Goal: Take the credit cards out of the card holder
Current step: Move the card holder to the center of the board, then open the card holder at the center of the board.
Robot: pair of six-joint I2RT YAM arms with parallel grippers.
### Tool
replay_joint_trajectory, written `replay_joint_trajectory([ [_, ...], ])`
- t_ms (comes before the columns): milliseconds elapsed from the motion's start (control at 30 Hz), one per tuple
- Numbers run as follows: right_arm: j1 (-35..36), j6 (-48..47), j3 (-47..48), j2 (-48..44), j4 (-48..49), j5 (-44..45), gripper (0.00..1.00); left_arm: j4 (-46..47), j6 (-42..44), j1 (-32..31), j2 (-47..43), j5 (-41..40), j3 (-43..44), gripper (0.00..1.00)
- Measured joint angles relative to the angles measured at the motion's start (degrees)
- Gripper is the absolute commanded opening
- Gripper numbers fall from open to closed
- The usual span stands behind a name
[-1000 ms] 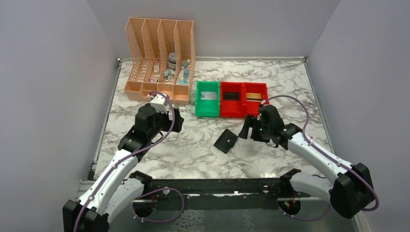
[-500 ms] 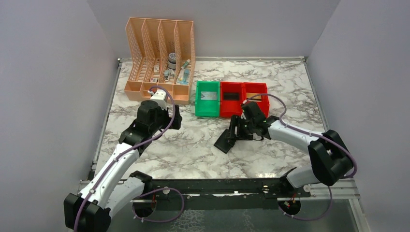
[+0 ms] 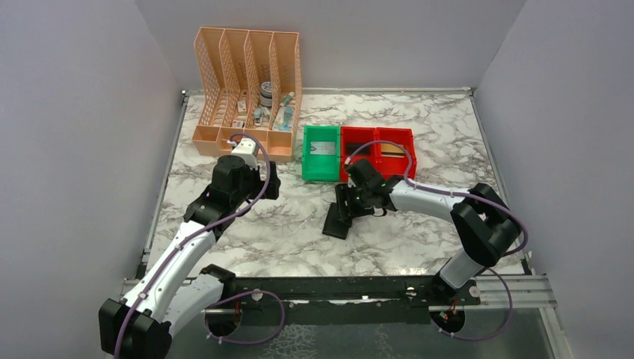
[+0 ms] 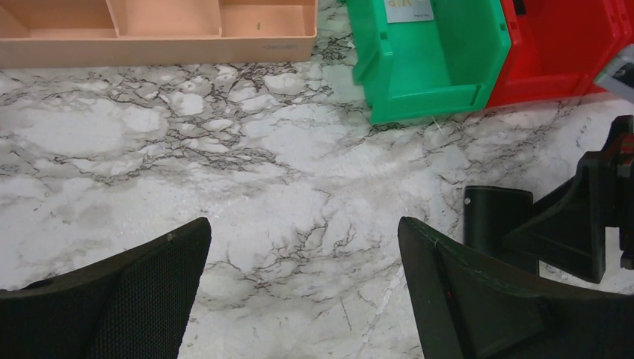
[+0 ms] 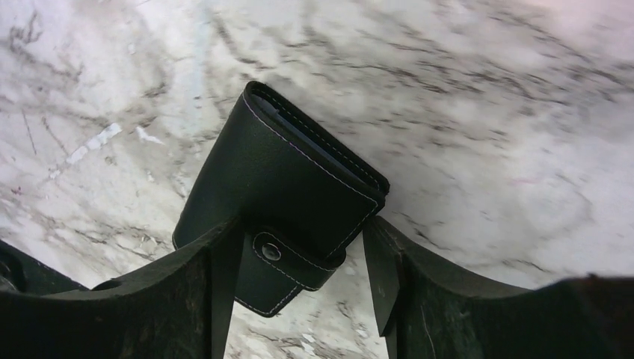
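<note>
**Right arm reaching left over the card holder**

Your right arm is swinging left compared with a second ago, stretching from the right side of the marble table [image 3: 247, 239] toward the middle. The card holder [image 3: 336, 221] is sitting slightly further left than before. Your left arm is staying where it was.

Your right gripper [image 5: 299, 247] is now straddling the card holder's far right part. One finger [image 5: 202, 292] is lying along its left edge and the other is standing at its right corner. The fingers are spread with the black wallet between them. You cannot tell whether they are pressing on it or only flanking it.

The card holder is lying folded shut on the marble near the middle of the table, just near of the bins, with its snap tab [image 5: 271, 252] fastened.

Your left gripper [image 4: 299, 292] is hovering over bare marble to the left, its fingers spread wide and holding nothing.

Behind the card holder, a green bin [image 3: 309, 166] and two red bins [image 3: 407, 153] are standing side by side. A pale card [image 3: 323, 148] is lying in the green one and a tan card [image 3: 392, 149] in the rightmost red one. A peach file organizer [image 3: 247, 97] is standing at the far left.
</note>
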Motion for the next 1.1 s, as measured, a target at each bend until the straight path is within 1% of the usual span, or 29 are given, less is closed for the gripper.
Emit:
replay_joint_trajectory([
  [133, 3.26, -4.68, 2.27, 2.21, 0.17, -0.11, 0.56, 0.00, 0.00, 0.22, 0.13, 0.00, 0.00, 0.99],
  [300, 4.17, -10.82, 2.38, 2.38, 1.01, -0.55, 0.57, 0.02, 0.00, 0.26, 1.25, 0.35, 0.00, 0.99],
  [333, 4.13, -11.96, 2.38, 2.38, 1.09, -0.55, 0.58, 0.02, 0.00, 0.26, 1.62, 0.52, 0.02, 0.98],
  [400, 4.20, -14.08, 2.38, 2.21, 1.18, -0.20, 0.63, 0.02, 0.00, 0.26, 2.56, 0.96, 0.02, 0.98],
  [500, 4.26, -15.89, 2.38, 1.53, 0.57, 2.05, 0.68, -0.02, 0.02, 0.26, 4.11, 1.75, 0.02, 0.98],
  [600, 4.33, -16.50, 2.38, 0.07, -1.31, 4.76, 0.69, -0.07, 0.02, 0.28, 5.14, 2.10, 0.02, 0.98],
  [700, 4.33, -16.11, 2.36, -2.14, -2.49, 5.53, 0.58, -0.09, 0.02, 0.28, 5.62, 2.36, 0.02, 0.97],
  [733, 4.31, -15.76, 2.32, -3.28, -2.51, 5.46, 0.50, -0.09, 0.02, 0.33, 5.66, 2.45, 0.02, 0.97],
  [767, 4.31, -15.28, 2.29, -4.24, -2.51, 5.42, 0.44, -0.09, 0.02, 0.35, 5.68, 2.47, 0.02, 0.97],
  [800, 4.33, -14.62, 2.27, -5.22, -2.47, 5.35, 0.42, -0.11, 0.02, 0.37, 5.68, 2.49, 0.02, 0.97],
  [933, 4.63, -12.15, 2.08, -7.67, -1.90, 5.18, 0.41, -0.11, 0.02, 0.61, 5.66, 2.47, 0.02, 0.97],
  [1100, 5.38, -9.92, 1.42, -7.69, -1.90, 5.14, 0.41, -0.11, 0.02, 1.03, 5.62, 2.47, 0.02, 0.97],
])
